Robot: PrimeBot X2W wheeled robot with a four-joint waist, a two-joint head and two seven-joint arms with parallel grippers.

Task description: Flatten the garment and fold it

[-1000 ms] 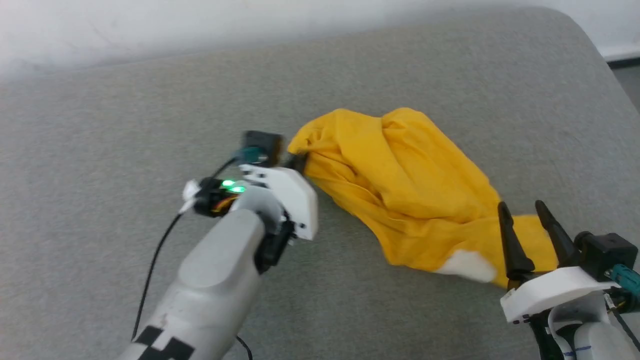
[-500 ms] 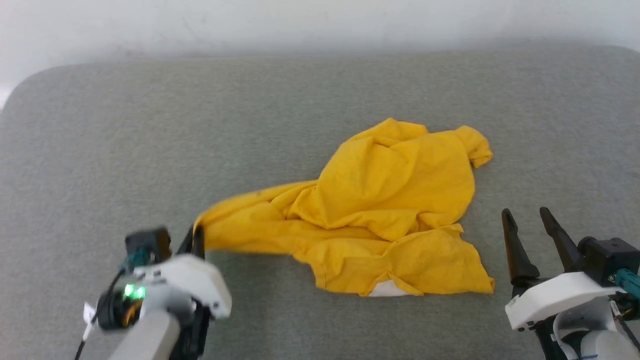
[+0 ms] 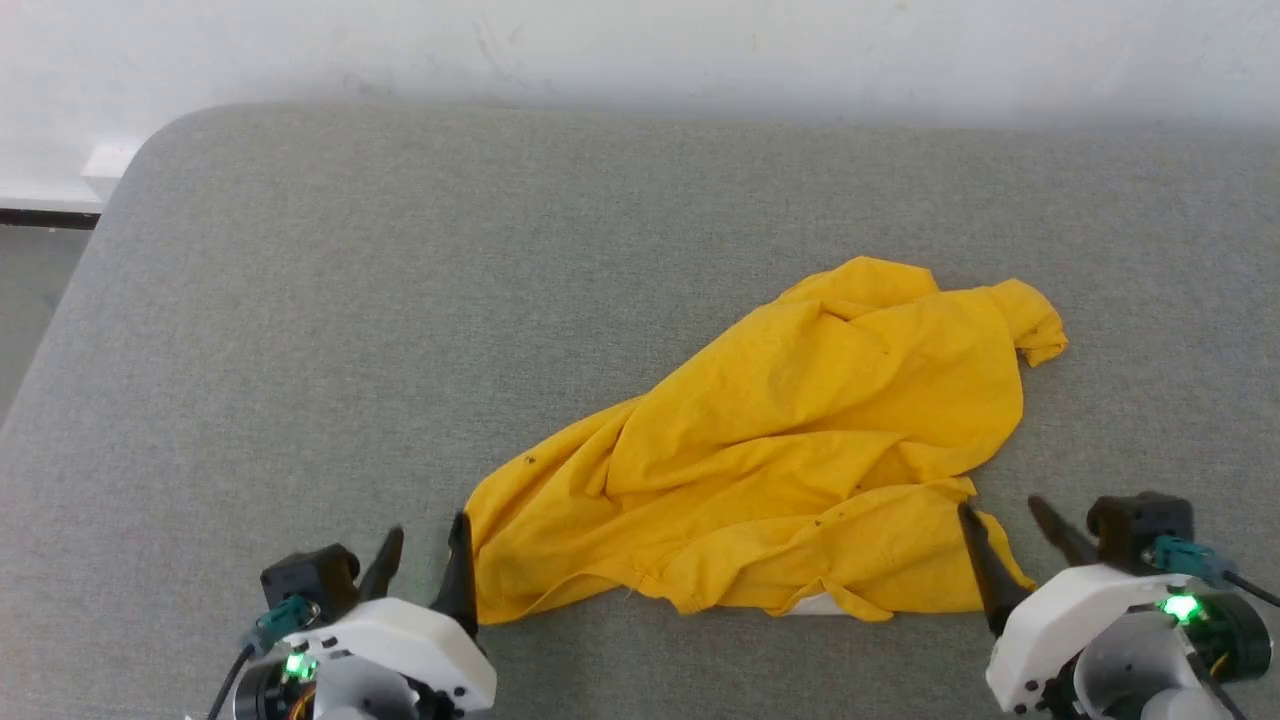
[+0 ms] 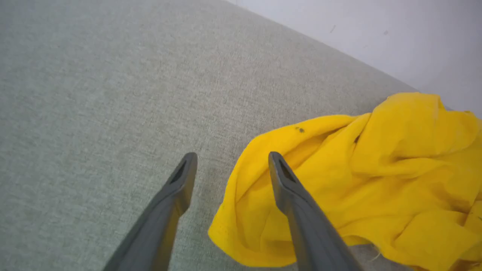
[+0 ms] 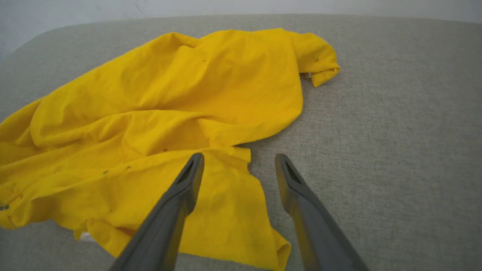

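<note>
Garment point(image 5: 169, 105): crumpled mustard-yellow thin cotton T-shirt, spread over the left and centre, with a rolled sleeve end at upper right.
Right gripper point(image 5: 239, 158): two long dark grey jaws set wide apart, one over the T-shirt's near corner, the other over bare cloth.
Worktop point(image 5: 376, 131): grey woven-fabric padded surface.
Background: pale wall point(image 5: 113, 9) along the top edge.
</note>
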